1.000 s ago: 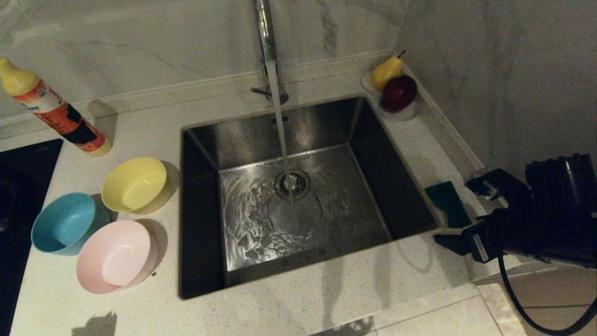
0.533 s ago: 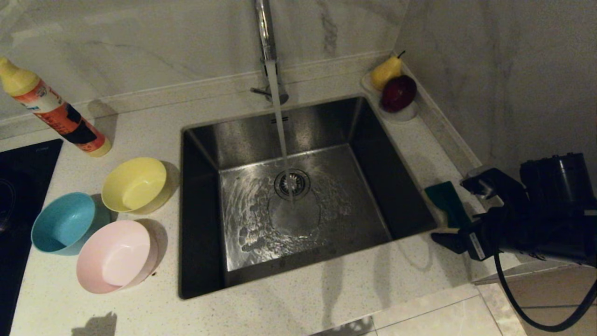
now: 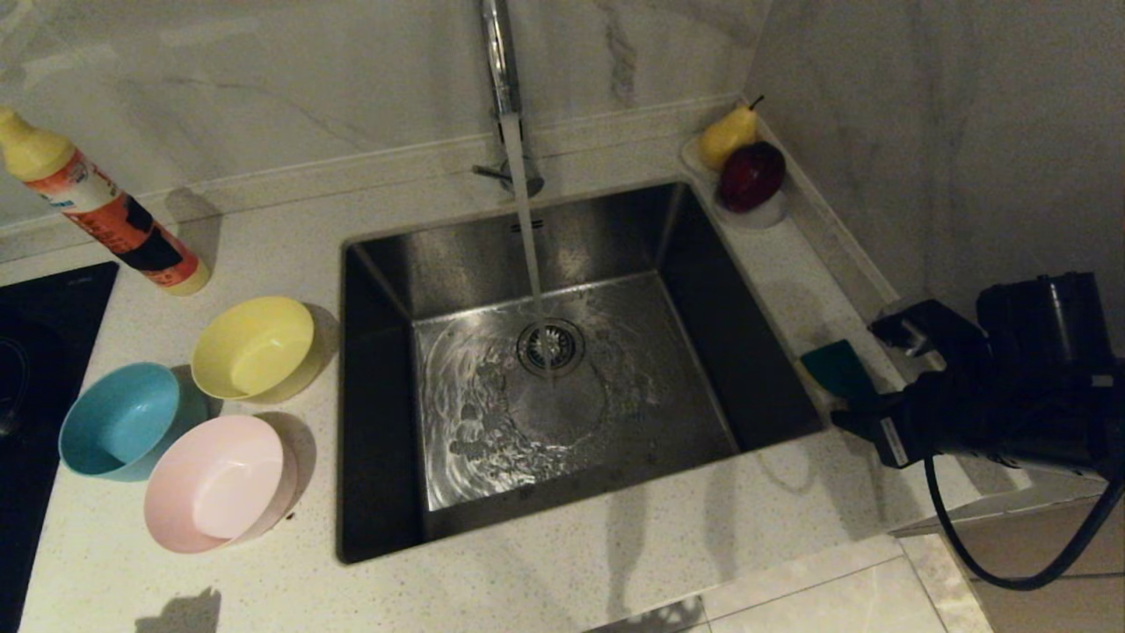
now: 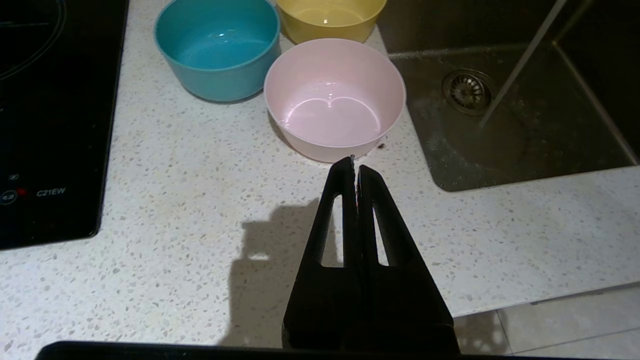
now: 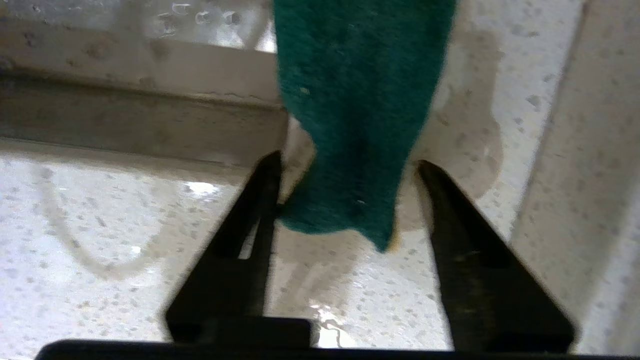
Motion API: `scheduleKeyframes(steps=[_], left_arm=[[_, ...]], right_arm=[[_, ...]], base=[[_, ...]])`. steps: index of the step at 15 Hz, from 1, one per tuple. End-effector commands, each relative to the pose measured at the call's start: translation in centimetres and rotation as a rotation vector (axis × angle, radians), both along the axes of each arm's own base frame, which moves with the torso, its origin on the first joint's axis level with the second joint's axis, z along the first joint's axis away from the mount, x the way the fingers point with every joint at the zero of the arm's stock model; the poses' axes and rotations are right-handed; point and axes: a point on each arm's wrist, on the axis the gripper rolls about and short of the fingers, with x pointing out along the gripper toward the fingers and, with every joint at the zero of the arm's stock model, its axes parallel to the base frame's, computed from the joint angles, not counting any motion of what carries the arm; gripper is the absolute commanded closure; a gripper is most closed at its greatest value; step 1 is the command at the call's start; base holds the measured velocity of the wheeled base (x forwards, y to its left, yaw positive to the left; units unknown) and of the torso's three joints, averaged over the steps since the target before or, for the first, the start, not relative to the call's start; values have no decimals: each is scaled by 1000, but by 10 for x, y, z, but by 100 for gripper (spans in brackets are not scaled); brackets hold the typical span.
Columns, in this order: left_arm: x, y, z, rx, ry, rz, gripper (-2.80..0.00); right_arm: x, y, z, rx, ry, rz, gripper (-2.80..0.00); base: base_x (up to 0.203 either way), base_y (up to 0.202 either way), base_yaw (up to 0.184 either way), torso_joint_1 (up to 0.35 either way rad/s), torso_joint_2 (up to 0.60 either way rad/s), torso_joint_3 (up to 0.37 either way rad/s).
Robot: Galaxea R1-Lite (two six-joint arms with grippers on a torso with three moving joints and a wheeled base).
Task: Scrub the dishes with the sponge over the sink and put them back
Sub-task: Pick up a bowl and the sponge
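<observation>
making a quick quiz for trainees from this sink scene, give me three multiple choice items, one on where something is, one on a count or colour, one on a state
1. Where is the sponge?
A. in the sink
B. on the counter to the right of the sink
C. inside the pink bowl

2. How many bowls stand on the counter to the left of the sink?
A. two
B. three
C. four

3. What is the tap doing?
A. running
B. turned off
C. dripping into a bowl

Answers:
1 B, the sponge lies on the counter by the sink's right rim, between the open fingers of the right gripper.
2 B, one yellow bowl, one blue bowl and one pink bowl are there.
3 A, a stream of water falls onto the drain.
</observation>
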Motion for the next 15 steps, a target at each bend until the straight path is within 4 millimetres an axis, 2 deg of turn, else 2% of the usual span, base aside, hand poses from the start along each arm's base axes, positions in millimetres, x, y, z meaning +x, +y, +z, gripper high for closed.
scheduleKeyframes(steps=[1, 8, 11, 15], left_arm=[[3, 0, -11, -1, 41, 1, 0], [3, 0, -11, -1, 40, 1, 0], [3, 0, -11, -1, 40, 1, 0], [3, 0, -11, -1, 41, 1, 0]], right_arm=[[2, -2, -1, -3, 4, -9, 0], [-3, -4, 5, 0, -13, -15, 0], [-16, -7, 24, 15, -74, -11, 0], [-53, -11, 63, 35, -123, 9, 0]], base=[[0, 0, 0, 0, 0, 0], [0, 0, 0, 0, 0, 0], [0, 0, 0, 0, 0, 0], [0, 0, 0, 0, 0, 0]])
